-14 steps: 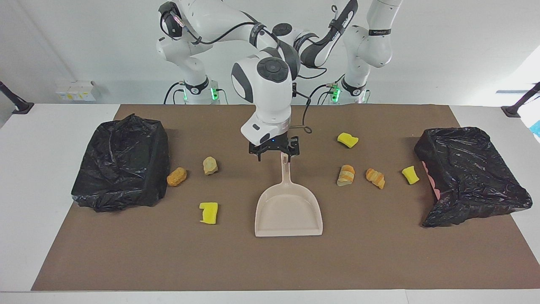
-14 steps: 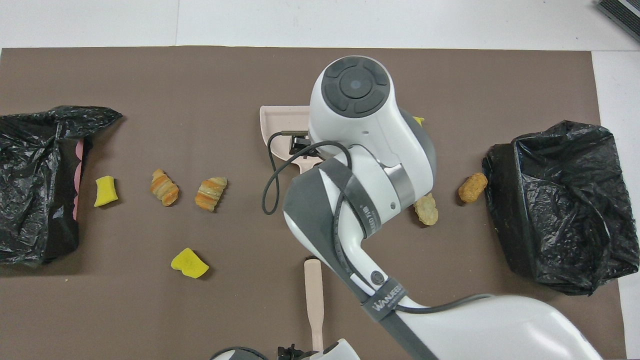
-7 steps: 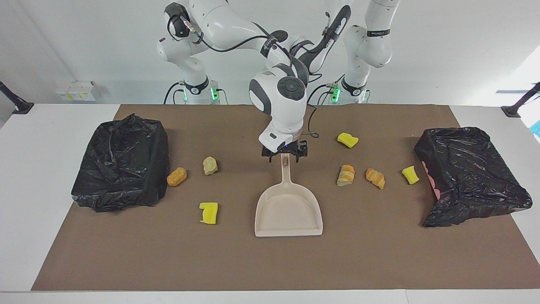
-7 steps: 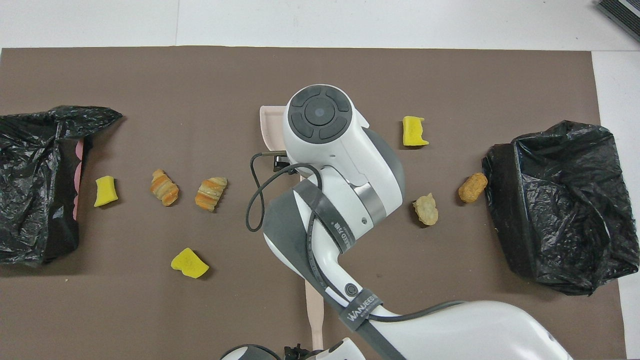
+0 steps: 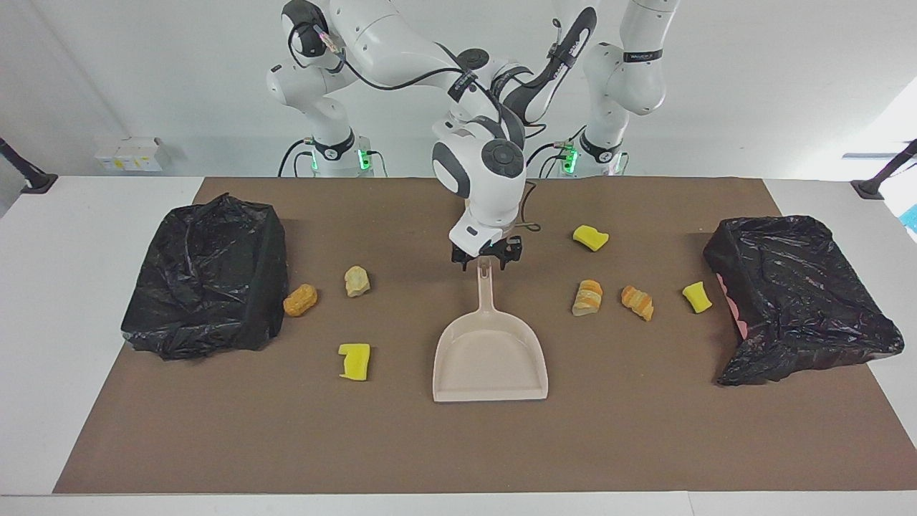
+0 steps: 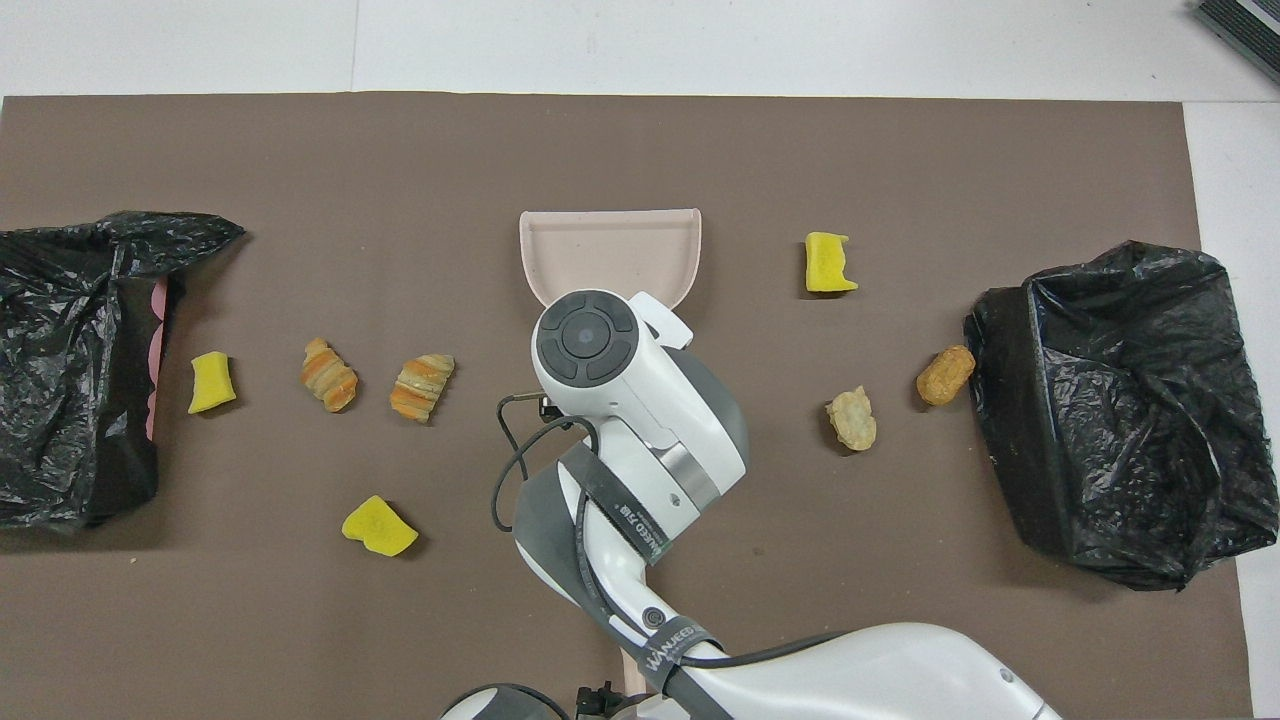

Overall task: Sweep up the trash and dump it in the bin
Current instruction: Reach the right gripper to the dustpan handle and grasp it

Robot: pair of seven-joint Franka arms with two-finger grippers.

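Several pieces of trash lie on the brown mat: yellow sponge chunks, bread-like lumps, an orange lump and a tan lump. The beige dustpan lies flat mid-mat, its handle pointing toward the robots. My right gripper is low over the handle's end, open, with one finger on each side of it. The left gripper just shows at the overhead view's bottom edge, beside a sliver of the beige brush handle. It is hidden in the facing view.
Two bins lined with black bags stand at the mat's ends, one toward the right arm's end and one toward the left arm's end. The right arm's forearm covers the dustpan's handle from above.
The right arm has drawn back toward the robots, uncovering the pan from above, and its gripper has centred over the handle's end. Dustpan and trash have not moved.
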